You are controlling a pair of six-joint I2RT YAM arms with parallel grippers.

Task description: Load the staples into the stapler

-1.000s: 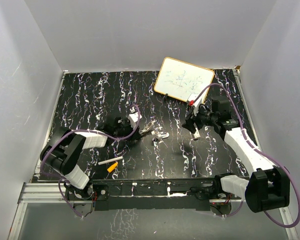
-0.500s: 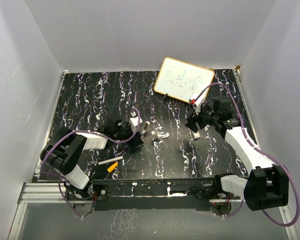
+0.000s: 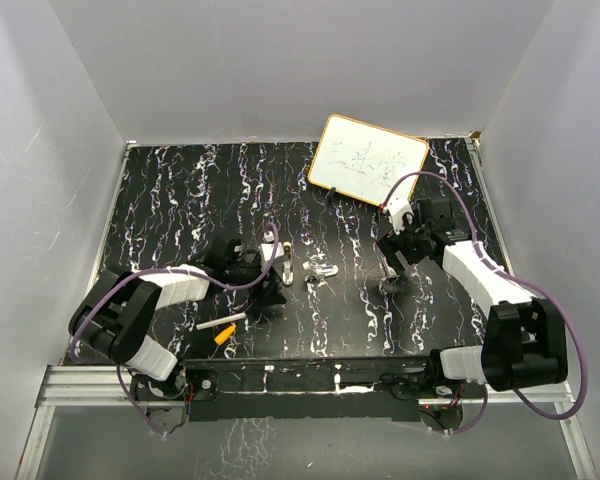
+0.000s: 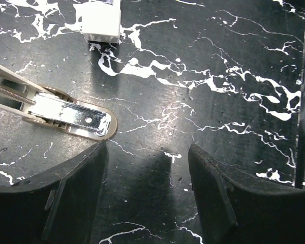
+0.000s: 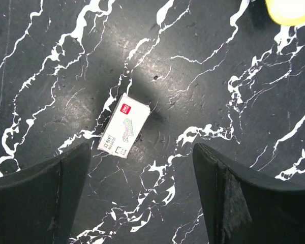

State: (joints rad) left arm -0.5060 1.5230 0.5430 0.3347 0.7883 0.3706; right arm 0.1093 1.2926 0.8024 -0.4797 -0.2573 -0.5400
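The stapler point(image 4: 66, 117) lies opened on the black marbled table, its metal staple channel and spring showing. It sits just beyond my left finger in the left wrist view; from above the stapler point(image 3: 286, 263) is near the table's middle. My left gripper point(image 4: 147, 152) point(image 3: 272, 290) stands open over bare table, holding nothing. A small white staples box point(image 5: 124, 125) with a red label lies flat just past my open right gripper point(image 5: 141, 150), closer to its left finger. From above, the staples box point(image 3: 384, 286) lies right under the right gripper point(image 3: 391, 268).
A small white and silver piece point(image 3: 320, 270) lies just right of the stapler. A white block point(image 4: 100, 20) sits beyond it in the left wrist view. A white stick point(image 3: 216, 326) and orange piece point(image 3: 224, 337) lie front left. A whiteboard point(image 3: 365, 160) leans at the back right.
Both grippers opened. The left let the stapler go and drew back toward the near edge. The right came down toward the staples box on the table and now hangs over it.
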